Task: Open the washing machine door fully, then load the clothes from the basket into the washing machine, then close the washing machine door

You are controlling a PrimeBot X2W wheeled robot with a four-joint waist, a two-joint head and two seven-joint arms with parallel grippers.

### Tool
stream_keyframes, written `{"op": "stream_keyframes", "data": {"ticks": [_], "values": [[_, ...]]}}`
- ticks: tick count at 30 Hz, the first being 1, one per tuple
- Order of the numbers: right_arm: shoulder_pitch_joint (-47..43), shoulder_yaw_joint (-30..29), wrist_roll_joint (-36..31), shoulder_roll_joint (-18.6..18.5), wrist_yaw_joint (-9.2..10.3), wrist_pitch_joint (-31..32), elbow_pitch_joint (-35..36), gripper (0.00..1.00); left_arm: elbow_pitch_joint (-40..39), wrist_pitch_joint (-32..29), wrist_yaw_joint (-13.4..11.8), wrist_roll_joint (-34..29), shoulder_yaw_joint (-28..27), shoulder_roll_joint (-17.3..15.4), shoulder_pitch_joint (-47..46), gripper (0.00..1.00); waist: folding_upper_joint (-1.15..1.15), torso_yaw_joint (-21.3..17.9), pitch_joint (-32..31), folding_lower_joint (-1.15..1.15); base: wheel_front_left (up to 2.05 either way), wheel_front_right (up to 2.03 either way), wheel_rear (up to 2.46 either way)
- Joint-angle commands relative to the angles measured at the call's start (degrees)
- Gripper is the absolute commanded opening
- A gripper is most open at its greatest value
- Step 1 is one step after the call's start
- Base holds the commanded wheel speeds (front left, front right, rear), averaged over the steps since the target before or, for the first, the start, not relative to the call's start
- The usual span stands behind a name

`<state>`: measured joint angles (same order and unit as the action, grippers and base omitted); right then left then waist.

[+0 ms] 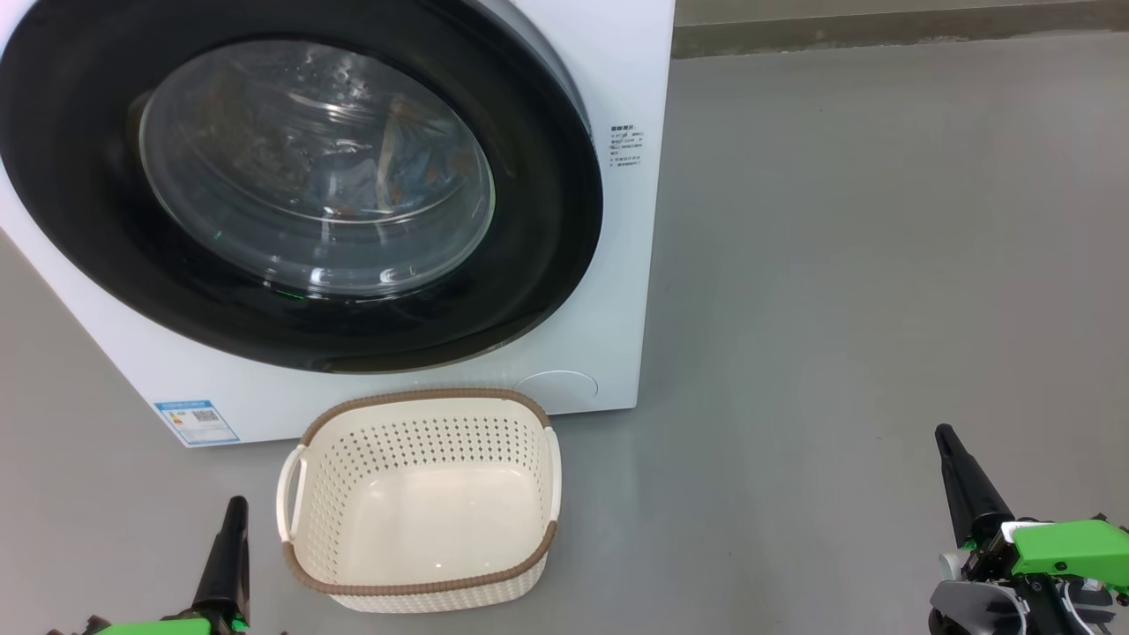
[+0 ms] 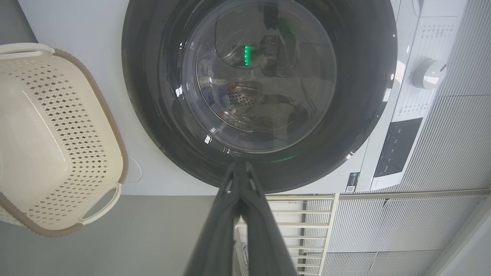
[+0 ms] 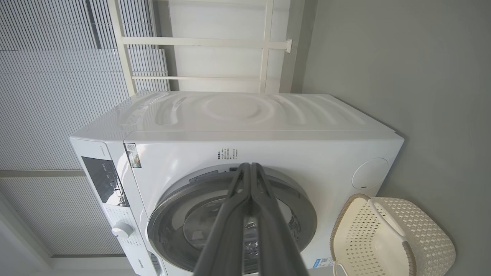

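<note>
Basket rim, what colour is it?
The rim is brown, woven-look, around a cream basket; clearest in the head view.

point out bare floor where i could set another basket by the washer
Widest free patch: grey floor right of the washing machine, reaching down to the right gripper. A smaller patch lies left of the basket, under the blue label, by the left gripper. Crowded: the strip between the basket's rim and the machine's front.

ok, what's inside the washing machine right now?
Through the glass of the closed washing machine door, light blue clothes with orange-brown print lie in the drum. Glare hides how many there are. The basket in front is empty.
</note>
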<state>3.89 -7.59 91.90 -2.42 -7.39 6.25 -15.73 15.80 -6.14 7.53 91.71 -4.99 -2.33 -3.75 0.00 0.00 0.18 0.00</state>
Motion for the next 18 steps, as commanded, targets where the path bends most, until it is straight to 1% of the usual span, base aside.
{"op": "stream_keyframes", "data": {"ticks": [1,18], "values": [[2.3,1.1,0.3,-0.5,-0.1,0.2,1.7,0.0,-1.8,-0.3,0.0,0.5,-1.5,-0.5,-2.4,0.0,0.0,0.0,0.0,0.0,0.0,0.0,0.0],[2.3,1.1,0.3,-0.5,-0.1,0.2,1.7,0.0,-1.8,-0.3,0.0,0.5,-1.5,-0.5,-2.4,0.0,0.0,0.0,0.0,0.0,0.0,0.0,0.0]]}}
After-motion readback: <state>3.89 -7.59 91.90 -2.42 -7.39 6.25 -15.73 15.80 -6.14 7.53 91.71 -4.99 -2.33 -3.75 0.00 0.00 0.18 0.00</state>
